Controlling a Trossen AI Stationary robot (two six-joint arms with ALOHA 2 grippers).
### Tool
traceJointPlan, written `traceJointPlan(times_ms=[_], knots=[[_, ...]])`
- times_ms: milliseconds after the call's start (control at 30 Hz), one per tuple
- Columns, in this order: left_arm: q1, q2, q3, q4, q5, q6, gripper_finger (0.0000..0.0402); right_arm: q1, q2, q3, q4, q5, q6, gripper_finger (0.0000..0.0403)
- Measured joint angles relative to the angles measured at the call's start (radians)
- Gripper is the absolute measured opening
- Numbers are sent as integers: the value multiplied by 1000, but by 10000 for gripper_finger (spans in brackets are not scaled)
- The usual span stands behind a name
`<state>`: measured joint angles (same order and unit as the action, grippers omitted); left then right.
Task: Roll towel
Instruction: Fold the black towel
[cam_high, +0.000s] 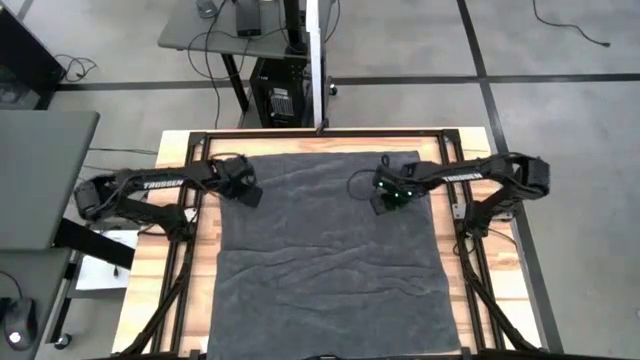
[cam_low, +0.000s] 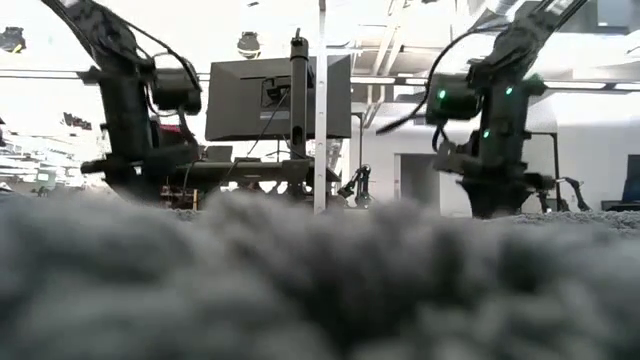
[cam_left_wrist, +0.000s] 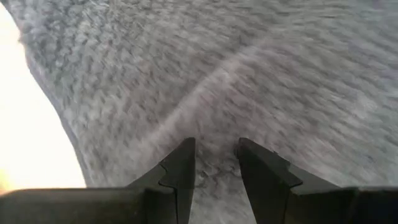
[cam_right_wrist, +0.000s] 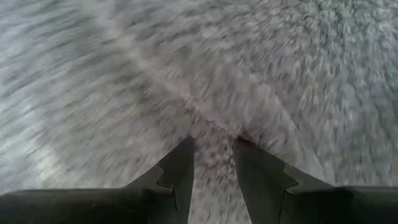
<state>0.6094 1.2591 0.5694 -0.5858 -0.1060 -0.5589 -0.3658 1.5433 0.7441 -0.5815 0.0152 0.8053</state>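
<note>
The large dark grey terry-cloth towel (cam_high: 330, 250) lies flat, long axis running top to bottom of the high view. Left gripper (cam_high: 248, 195) and right gripper (cam_high: 385, 198) sit on its upper part. Each is narrowly parted, pinching a little cloth.

In the low view, the towel (cam_low: 300, 280) fills the foreground as an unfocused grey mass and hides the tips of both end effectors behind its raised edge. In the high view, the towel's near edge is cut off by the picture's edge. Both wrist views show the towel's pile smeared; a raised ridge of cloth can still be made out in each.
</note>
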Motion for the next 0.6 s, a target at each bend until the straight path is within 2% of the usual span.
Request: traceJointPlan(times_ms=[300,600], knots=[[162,183,12,219,26,201,106,-171,24,2,92,-5,-59,107],[320,207,131,204,20,364,106,-319,22,-3,219,-52,-104,107]])
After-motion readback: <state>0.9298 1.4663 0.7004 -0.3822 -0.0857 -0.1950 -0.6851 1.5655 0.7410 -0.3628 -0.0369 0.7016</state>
